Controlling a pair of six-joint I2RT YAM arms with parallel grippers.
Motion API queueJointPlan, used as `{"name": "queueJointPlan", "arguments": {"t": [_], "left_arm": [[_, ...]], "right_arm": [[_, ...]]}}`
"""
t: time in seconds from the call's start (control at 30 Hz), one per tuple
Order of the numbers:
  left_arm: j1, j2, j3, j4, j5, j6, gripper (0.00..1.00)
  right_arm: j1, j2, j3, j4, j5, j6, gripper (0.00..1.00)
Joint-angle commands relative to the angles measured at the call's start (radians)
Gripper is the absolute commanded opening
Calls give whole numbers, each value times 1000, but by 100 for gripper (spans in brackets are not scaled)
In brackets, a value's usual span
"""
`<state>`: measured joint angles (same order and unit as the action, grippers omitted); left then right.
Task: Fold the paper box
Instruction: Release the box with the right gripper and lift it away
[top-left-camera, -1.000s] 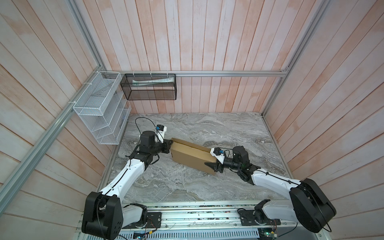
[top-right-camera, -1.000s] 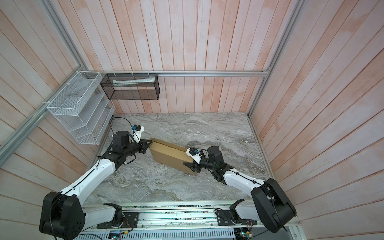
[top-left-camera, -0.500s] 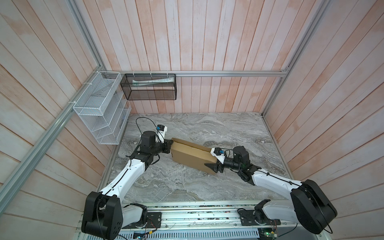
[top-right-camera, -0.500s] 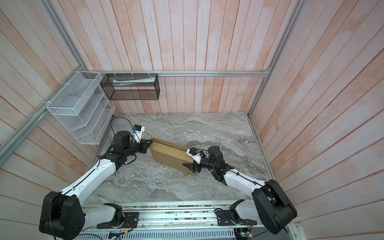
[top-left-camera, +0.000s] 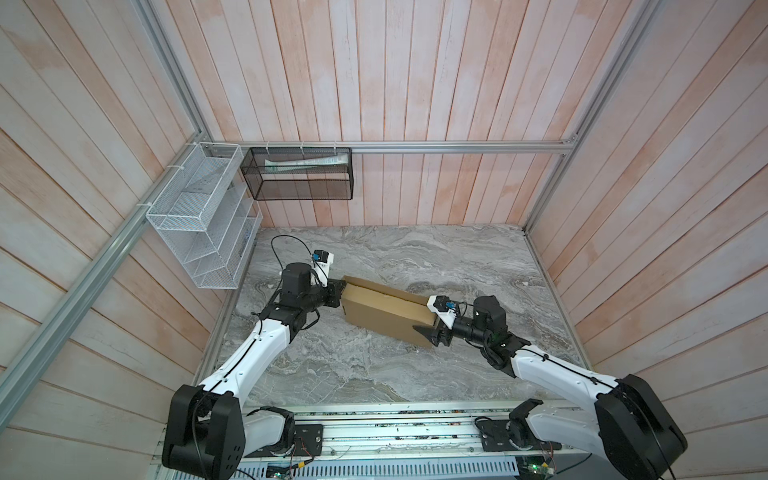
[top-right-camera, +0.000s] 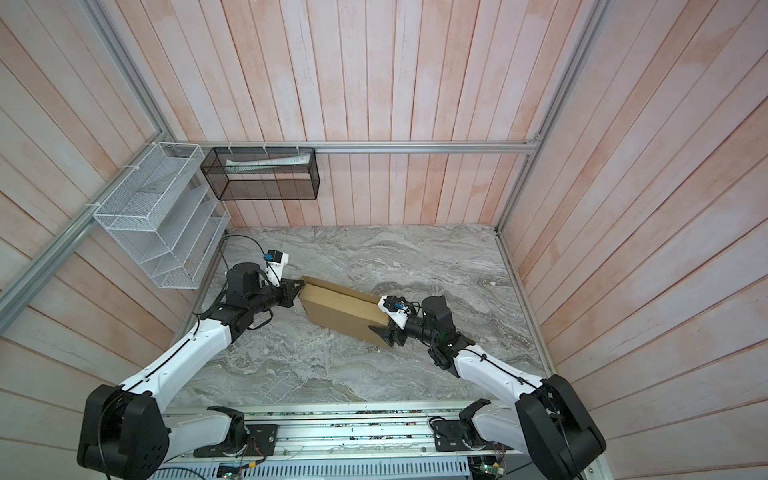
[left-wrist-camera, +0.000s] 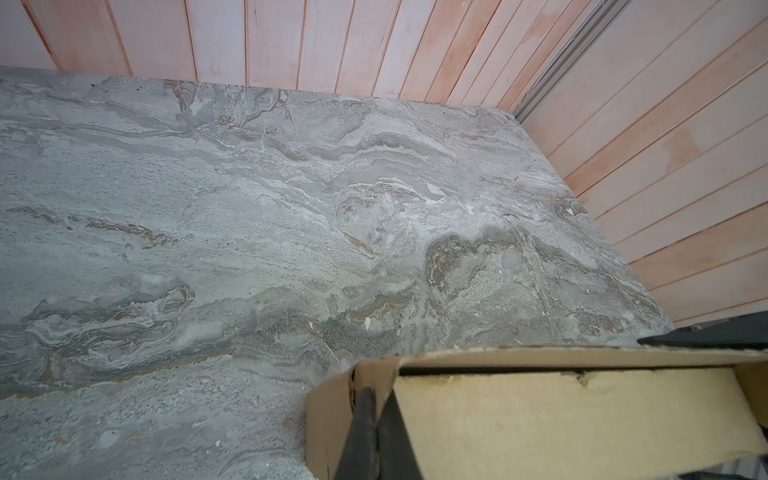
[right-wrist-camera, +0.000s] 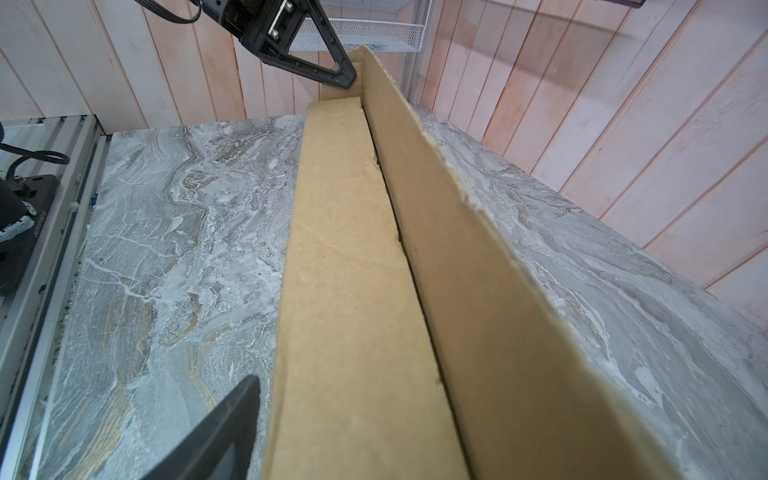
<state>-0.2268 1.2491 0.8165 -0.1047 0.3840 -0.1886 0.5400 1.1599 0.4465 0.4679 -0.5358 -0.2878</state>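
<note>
Both arms stretch in low from the near rail, one at each end of the paper box (top-left-camera: 386, 313). The left arm runs up the left side of the desk (top-left-camera: 374, 374) and bends at the wrist so that it points rightward. The left gripper (top-left-camera: 337, 291) is clenched tight, its fingers (left-wrist-camera: 361, 432) pressed together right at the box's left end corner. Whether a layer of cardboard is caught between them cannot be told.

Across the way, the right arm lies low over the desk with its wrist aimed leftward, and the right gripper (top-left-camera: 429, 325) is spread wide around the box's right end. It is released: in the right wrist view the one finger (right-wrist-camera: 216, 432) on show stands just off the cardboard with a sliver of desk between. The other finger is hidden.

The box lies slantwise in the middle of the desk, its left end farther back. A long flap (right-wrist-camera: 478, 270) stands up along its back edge, with a dark gap between it and the top panel.

On the walls, a white wire rack (top-left-camera: 199, 216) hangs at the left; its contents are too small to tell. A black mesh basket (top-left-camera: 299, 191) on the back wall holds one long pale item (top-left-camera: 303, 162) lying aslant.
</note>
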Motion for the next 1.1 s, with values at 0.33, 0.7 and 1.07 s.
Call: {"name": "queueJointPlan", "arguments": {"t": [0.33,0.7,1.07], "left_arm": [[-10,-1,-19,-53,-26,-17,0],[-14,-2,-16,-55,-27,-15,0],[-16,-7,-32,-32,-27,-23,0]], "right_arm": [[-4,-235,-56,-88,63,76,81],[-4,-346,52,-140,169,142,81],[8,-227,281,-300,226,399,68]]}}
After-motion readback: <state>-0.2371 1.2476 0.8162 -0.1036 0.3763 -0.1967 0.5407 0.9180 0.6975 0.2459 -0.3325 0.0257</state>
